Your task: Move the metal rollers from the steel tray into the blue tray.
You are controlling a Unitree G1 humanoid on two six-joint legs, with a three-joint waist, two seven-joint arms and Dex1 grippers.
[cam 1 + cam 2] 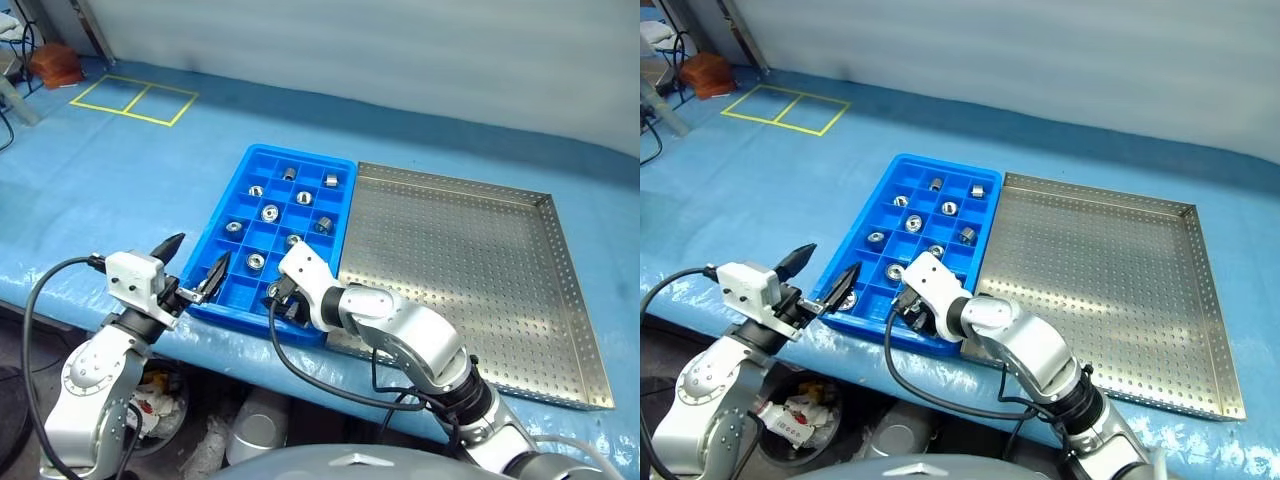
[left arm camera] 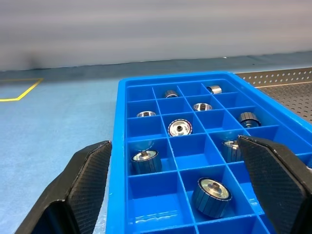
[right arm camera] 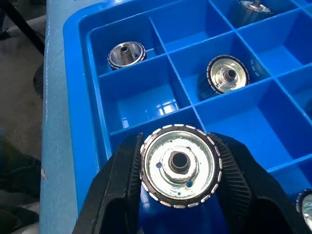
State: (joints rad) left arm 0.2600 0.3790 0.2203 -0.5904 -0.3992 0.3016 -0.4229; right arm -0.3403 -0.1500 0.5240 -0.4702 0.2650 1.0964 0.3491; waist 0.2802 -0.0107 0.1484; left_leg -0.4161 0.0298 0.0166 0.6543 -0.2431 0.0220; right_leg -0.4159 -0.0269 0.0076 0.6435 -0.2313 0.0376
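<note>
Desk (image 1: 120,190) is covered with blue sheeting; yellow tape squares (image 1: 135,100) are marked at the far left, and a brown object (image 1: 55,65) sits past them in the far-left corner. Bin with crumpled waste (image 1: 160,395) is seen below the near desk edge, under the left arm.

Blue tray (image 1: 222,215) is placed mid-desk, its right side touching the steel tray (image 1: 560,290); its near end sits at the near desk edge. The steel tray's perforated floor is seen bare.

Metal rollers (image 1: 270,212) are spread through the blue tray's compartments, one per cell; several cells are left free all over the tray between them.

Right gripper (image 3: 178,168) is held over the blue tray's near end, fingers (image 3: 119,183) clamped on a metal roller (image 3: 178,165), face toward the wrist camera, above a free near cell. Black cable (image 1: 300,370) is looped from the right wrist below the desk edge.

Left gripper (image 1: 195,265) is held just off the blue tray's near left corner, fingers (image 2: 80,183) spread wide, nothing held; one tip is close to the tray rim.

Open desk is left to the tray's left and far side.
</note>
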